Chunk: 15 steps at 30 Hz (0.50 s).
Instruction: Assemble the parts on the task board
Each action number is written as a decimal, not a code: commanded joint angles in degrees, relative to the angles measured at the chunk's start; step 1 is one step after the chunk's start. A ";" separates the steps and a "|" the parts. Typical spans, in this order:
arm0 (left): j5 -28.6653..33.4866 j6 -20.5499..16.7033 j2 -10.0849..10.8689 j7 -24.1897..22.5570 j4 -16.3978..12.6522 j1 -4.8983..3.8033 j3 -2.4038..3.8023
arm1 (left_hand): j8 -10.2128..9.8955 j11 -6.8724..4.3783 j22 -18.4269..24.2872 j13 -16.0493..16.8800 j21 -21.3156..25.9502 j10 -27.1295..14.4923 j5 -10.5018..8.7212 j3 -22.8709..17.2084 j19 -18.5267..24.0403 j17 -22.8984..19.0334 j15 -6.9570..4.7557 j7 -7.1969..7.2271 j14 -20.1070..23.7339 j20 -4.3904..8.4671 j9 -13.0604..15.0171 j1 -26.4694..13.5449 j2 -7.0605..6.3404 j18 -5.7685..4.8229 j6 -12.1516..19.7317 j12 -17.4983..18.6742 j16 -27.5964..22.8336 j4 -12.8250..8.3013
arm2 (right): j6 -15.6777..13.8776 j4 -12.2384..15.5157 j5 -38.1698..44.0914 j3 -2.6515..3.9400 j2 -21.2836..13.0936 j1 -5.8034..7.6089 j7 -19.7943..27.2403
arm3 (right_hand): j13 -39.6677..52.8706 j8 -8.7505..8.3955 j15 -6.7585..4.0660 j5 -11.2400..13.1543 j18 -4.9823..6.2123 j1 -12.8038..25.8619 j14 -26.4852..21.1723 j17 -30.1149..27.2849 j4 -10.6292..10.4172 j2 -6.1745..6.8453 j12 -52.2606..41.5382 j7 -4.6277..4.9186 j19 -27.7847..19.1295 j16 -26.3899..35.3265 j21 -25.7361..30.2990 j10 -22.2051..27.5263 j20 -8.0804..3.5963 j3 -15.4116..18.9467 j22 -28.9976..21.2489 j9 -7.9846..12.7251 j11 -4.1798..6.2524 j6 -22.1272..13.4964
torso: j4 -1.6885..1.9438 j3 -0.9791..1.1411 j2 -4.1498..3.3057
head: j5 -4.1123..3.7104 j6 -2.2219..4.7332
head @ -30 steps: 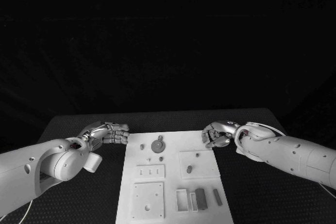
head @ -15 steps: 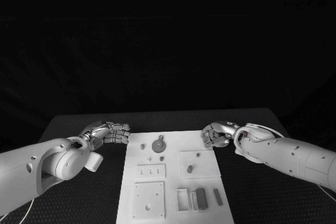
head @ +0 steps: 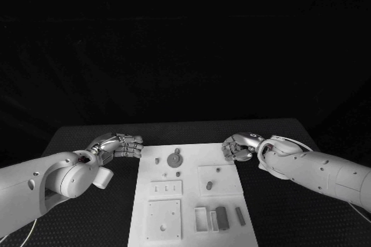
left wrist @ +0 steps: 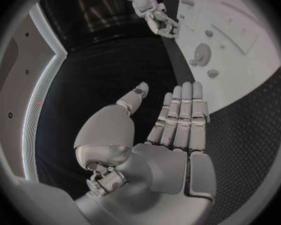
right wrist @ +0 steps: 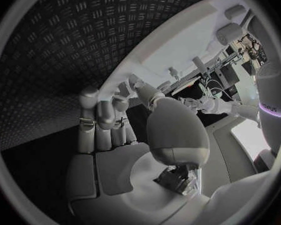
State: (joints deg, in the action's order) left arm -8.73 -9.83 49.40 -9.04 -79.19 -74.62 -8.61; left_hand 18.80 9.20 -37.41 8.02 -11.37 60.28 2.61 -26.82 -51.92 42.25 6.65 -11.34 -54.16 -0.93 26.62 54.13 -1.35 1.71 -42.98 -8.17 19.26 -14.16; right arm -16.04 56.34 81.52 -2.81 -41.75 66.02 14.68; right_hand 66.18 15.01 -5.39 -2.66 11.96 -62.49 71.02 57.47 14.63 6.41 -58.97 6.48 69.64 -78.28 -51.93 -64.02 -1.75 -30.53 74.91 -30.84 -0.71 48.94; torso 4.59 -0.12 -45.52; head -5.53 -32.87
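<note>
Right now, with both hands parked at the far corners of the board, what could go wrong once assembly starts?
The right hand hangs over the task board edge; dropping straight down, it could knock the board askew. The loose bar-shaped parts lie close together near the board's front, so the fingers may nudge a neighbour when picking one. The left hand holds nothing and sits off the board, with a long reach to those parts.

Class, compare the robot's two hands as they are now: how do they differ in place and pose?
The left hand hovers over the black table just off the task board, while the right hand hangs at the board's opposite edge. The left hand's fingers lie fairly straight; the right hand's fingers curl more. Both hold nothing.
</note>
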 commanded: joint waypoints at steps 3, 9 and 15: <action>-0.18 0.41 -0.05 -0.33 -0.16 -0.11 0.04 | -0.37 0.07 -0.08 0.06 0.25 -0.29 0.22 0.12 -0.44 0.09 0.02 -1.01 -0.32 -0.05 -0.07 -0.03 -0.41 0.77 0.42 0.22 -0.20 -0.25 | 0.90 -0.19 0.55 -0.24 0.05 -0.42 -0.54 | -0.12 0.87 -0.01 -0.20 3.04 -0.08 0.63 0.15 0.61 -0.95 -0.36 0.69 0.27 -0.42 -0.37 -0.54 -0.38 -0.09 1.19 -0.43 -0.02 2.11 | 0.01 -0.06 0.02 | -0.04 -0.05; -0.18 0.42 0.00 -0.31 -0.18 -0.11 0.04 | -0.37 0.08 -0.08 0.07 0.26 -0.30 0.22 0.13 -0.44 0.11 0.02 -1.02 -0.32 -0.06 -0.07 -0.04 -0.41 0.77 0.44 0.23 -0.22 -0.24 | 0.90 -0.14 0.58 -0.24 0.15 -0.43 -0.61 | -0.21 1.65 0.00 -0.20 3.04 0.04 0.93 0.44 0.86 -1.55 -0.46 0.67 0.35 -0.59 -0.49 -0.69 -0.42 -0.17 1.18 -0.97 -0.01 3.71 | 0.00 -0.04 0.02 | -0.05 -0.12; -0.18 0.44 0.07 -0.32 -0.24 -0.11 0.04 | -0.37 0.08 -0.08 0.08 0.27 -0.31 0.22 0.13 -0.44 0.12 0.02 -1.02 -0.32 -0.05 -0.07 -0.04 -0.41 0.77 0.44 0.24 -0.24 -0.23 | 0.36 -0.21 1.11 -0.24 0.18 -0.45 -1.22 | -0.30 2.14 -0.21 -0.20 3.04 0.30 1.00 0.44 0.91 -2.02 -0.49 0.39 0.40 -0.62 -0.56 -0.79 -0.42 -0.21 1.17 -1.38 0.24 4.80 | 0.00 -0.04 0.01 | -0.11 -0.10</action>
State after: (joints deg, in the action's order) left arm -8.74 -9.81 49.50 -8.99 -79.26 -74.62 -8.62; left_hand 18.80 9.20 -37.43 8.01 -11.37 60.28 2.61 -26.82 -51.92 42.29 6.65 -11.34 -54.16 -0.93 26.63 54.13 -1.35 1.66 -42.99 -8.17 19.25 -14.16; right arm -16.55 56.26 81.52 -2.84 -41.61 65.92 14.48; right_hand 65.94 16.98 -5.58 -2.66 12.14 -62.12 71.64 57.89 15.20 4.80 -59.19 5.89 69.94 -78.53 -52.26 -64.42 -1.85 -30.78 74.91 -32.15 -0.49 53.21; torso 4.60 -0.17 -45.51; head -5.57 -33.00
